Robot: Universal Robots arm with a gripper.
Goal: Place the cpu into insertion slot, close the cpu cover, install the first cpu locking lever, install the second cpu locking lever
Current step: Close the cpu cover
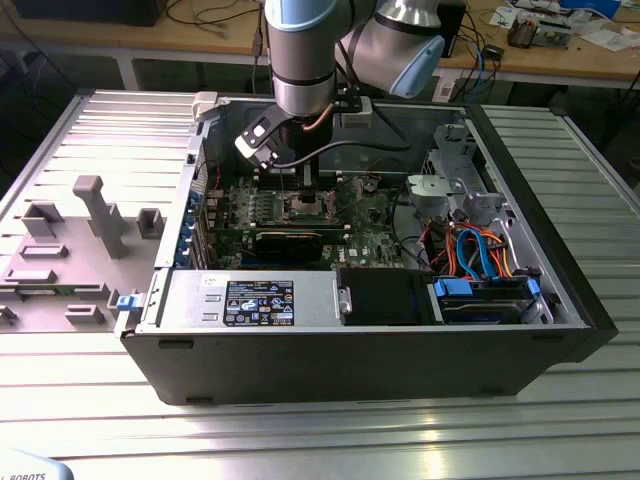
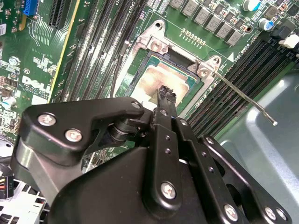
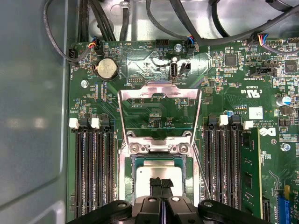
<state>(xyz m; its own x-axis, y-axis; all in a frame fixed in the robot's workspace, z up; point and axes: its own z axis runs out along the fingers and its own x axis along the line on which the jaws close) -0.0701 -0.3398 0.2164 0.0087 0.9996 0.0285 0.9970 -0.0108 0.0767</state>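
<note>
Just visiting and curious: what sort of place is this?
Likely a robotics lab or workshop: a robot arm reaches into an open computer case on a metal table, with cluttered wooden benches behind.

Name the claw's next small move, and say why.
Probably lift the claw up and away from the cpu. The chip already lies in the insertion slot, the cpu cover is swung open, and the shut claw stands in its closing path.

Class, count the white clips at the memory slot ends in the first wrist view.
4. Two white clips sit on the coin battery side of the open cpu cover, two on its other side. The gripper may hide more.
</note>
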